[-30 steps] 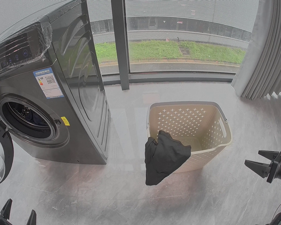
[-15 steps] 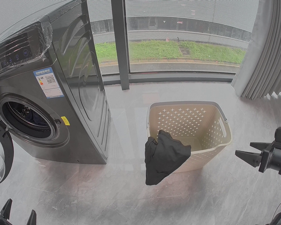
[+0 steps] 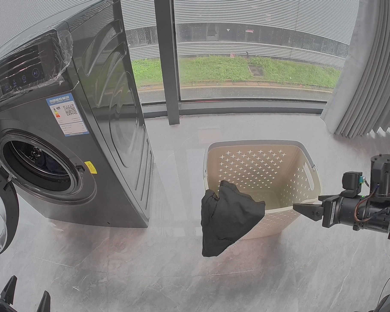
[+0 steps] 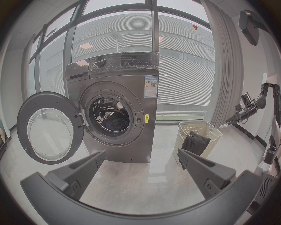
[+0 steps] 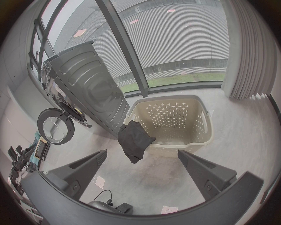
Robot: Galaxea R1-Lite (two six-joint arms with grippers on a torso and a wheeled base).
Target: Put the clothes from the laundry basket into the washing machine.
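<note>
A beige laundry basket [image 3: 254, 143] stands on the floor right of the washing machine [image 3: 108, 123]. A black garment [image 3: 227, 217] hangs over the basket's near left rim, mostly outside it. The machine's round door [image 3: 2, 214] is swung open, and dark clothes [image 4: 115, 123] lie in the drum. My right gripper [image 3: 308, 204] is open, level with the basket's near right corner and pointing left across it, holding nothing. My left gripper [image 3: 30, 285] is open low at the near left, facing the drum [image 4: 111, 117] from a distance, with nothing between its fingers.
A floor-to-ceiling window with a dark post [image 3: 167, 56] runs behind the basket. Grey curtains [image 3: 367, 69] hang at the far right. Bare grey floor [image 3: 144, 268] lies between the machine, the basket and me. Reflections of lights show on the floor nearby.
My right gripper has moved left and down, from the right edge toward the basket's near right corner. The left gripper, the garment and the basket have not moved.
</note>
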